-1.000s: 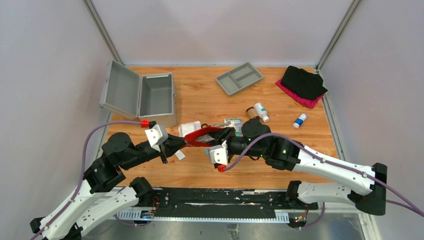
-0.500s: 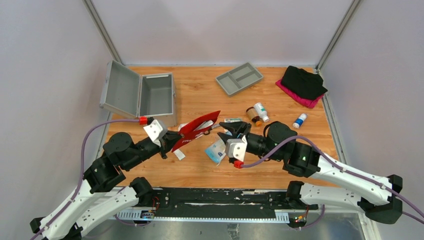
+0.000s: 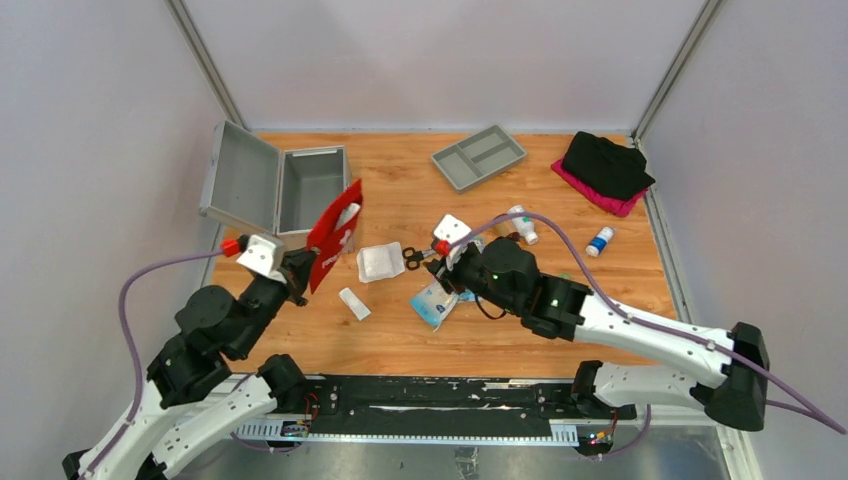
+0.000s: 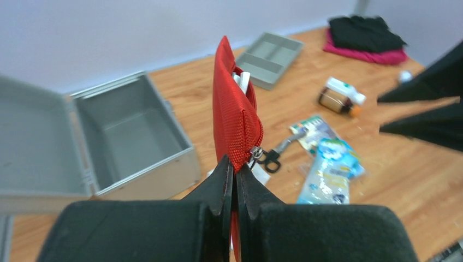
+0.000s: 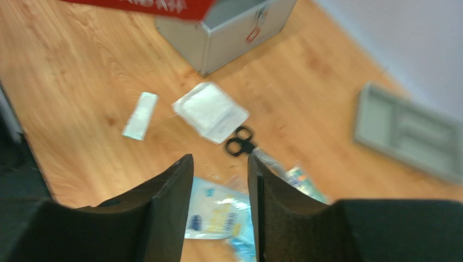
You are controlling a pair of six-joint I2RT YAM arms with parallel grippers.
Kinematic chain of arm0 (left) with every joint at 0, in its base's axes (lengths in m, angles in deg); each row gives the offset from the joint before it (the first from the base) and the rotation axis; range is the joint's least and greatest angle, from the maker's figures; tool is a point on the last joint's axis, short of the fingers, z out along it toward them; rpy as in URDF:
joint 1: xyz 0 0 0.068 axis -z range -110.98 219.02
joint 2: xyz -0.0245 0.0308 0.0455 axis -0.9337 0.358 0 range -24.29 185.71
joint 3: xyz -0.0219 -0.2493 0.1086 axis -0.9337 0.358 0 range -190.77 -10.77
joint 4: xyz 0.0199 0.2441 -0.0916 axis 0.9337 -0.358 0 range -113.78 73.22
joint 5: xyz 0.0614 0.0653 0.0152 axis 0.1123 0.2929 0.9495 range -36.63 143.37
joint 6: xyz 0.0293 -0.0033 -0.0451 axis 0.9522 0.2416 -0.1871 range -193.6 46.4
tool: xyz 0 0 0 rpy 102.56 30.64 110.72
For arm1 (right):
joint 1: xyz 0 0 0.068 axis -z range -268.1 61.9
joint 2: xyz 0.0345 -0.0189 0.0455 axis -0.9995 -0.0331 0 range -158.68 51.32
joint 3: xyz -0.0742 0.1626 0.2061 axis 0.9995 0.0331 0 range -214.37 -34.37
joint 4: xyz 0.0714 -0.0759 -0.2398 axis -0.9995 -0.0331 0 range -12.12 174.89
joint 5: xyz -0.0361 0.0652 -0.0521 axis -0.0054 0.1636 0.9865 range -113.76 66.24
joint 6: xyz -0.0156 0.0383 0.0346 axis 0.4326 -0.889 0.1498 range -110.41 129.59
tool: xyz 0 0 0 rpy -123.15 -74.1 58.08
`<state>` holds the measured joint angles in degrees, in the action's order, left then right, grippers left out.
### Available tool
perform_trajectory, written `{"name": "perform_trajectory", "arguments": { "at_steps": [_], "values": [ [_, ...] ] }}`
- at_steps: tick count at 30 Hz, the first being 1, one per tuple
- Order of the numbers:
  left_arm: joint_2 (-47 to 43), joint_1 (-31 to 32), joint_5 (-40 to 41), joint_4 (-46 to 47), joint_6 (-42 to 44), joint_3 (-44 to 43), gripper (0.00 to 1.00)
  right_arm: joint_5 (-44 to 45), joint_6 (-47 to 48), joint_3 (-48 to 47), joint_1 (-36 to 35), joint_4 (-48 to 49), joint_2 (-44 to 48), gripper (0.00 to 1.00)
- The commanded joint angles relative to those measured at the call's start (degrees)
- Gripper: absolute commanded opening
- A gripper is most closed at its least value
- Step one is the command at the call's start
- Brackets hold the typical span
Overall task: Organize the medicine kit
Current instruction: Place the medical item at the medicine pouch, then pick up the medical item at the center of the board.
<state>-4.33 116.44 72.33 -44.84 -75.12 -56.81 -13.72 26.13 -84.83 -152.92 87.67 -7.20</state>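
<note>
Wooden tabletop (image 3: 400, 340) between pale walls carries all your stock. Your silver-grey metal case with the hinged lid (image 3: 312, 190) sits at the far left, lid thrown back, and its well looks bare. Your left fingers (image 4: 225, 177) are clamped on the zip-pull corner of the red fabric pouch (image 4: 232, 109), holding it on edge in the air just beside the case's near right corner. Its mouth gapes, and something white shows inside.

Your right fingers (image 5: 176, 185) stand apart with nothing between them, hanging over the loose items. These are a white square gauze packet (image 3: 379, 262), black-handled scissors (image 3: 412, 257) and a blue-and-white soft packet (image 3: 433, 302). A small white sachet (image 3: 353, 303) lies nearer you.

You appear to be at the loading step, filling the pouch first. Your next move calls for keeping hold of it while your right fingers pick up a loose item to go inside.

Further back, the flat grey plastic compartment tray (image 3: 479, 156) looks empty in every section.
</note>
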Motion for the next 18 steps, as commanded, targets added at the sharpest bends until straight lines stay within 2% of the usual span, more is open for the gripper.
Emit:
{"name": "perform_trajectory", "arguments": {
  "at_steps": [1, 4, 7, 11, 18],
  "values": [
    [-5.84, -0.22, 15.65, -1.2, -1.28, -1.22, 0.0, 2.47, -28.5, 1.21, 2.05, 1.5, -7.3, 0.47],
    [-7.33, -0.22, 18.08, -2.33, -0.19, -2.87, 0.0, 0.09, -34.14, -0.5, 1.85, 2.88, -15.17, 0.53],
    [-7.32, -0.22, 18.99, -3.45, 0.82, -4.76, 0.0, -1.51, -34.71, -5.9, 0.43, 2.41, -25.33, 0.59],
    [-7.68, -0.22, 19.59, -3.82, 1.35, -5.75, 0.0, -4.27, -35.22, -18.45, -1.25, -4.78, -40.39, 0.59],
    [-8.09, -0.22, 20.07, -5.09, 1.48, -6.69, 0.0, -6.32, -34.51, -35.52, -2.83, -13.33, -56.77, 0.62]
  ]
}}
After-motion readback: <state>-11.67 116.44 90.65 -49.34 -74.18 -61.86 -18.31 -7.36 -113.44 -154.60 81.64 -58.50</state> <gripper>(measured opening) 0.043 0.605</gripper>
